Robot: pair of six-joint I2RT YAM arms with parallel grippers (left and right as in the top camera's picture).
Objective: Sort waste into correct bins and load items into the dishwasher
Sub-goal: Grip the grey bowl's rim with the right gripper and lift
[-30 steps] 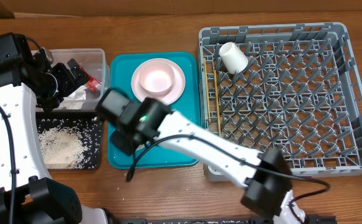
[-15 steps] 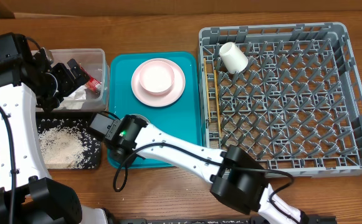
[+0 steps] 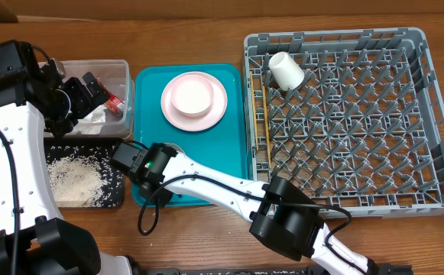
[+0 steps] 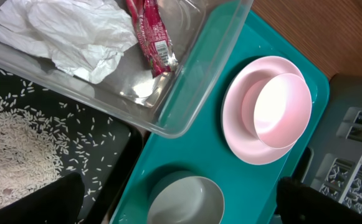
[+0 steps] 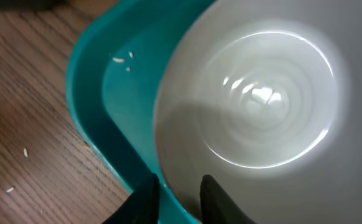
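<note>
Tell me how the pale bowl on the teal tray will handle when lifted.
The pale bowl shows sharp glare, so it is probably rigid and somewhat slippery. It is empty, so likely light; held at one rim edge, it may tilt.

Grey bowl [image 4: 185, 199], lower part beyond left wrist view's edge.

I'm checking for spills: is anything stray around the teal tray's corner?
Yes. A few rice grains lie on the teal tray beside the pale bowl, and two more sit on the wooden table outside it.
</note>
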